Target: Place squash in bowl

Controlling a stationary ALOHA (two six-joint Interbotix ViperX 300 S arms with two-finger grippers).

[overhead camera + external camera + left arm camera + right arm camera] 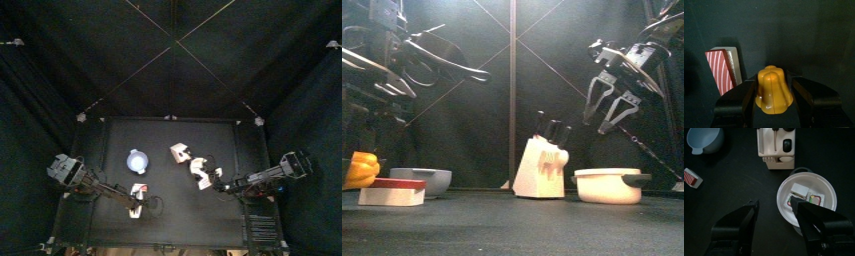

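The squash (774,92), a yellow-orange toy, is held just above the table between the jaws of my left gripper (774,82). The jaws flank it closely. In the front view the squash (358,170) shows at the far left edge, a little above the table. The pale blue-white bowl (422,178) sits just right of it, behind a red-striped box (393,190). From above, the bowl (138,160) lies beyond the left gripper (136,198). My right gripper (775,204) hangs open and empty above the table's right side.
The red-striped box (723,70) stands beside the squash. A white knife block (543,165) stands mid-table. A white pot (827,188) holding small blocky items lies under the right gripper (616,105). Black curtains close in the table on all sides.
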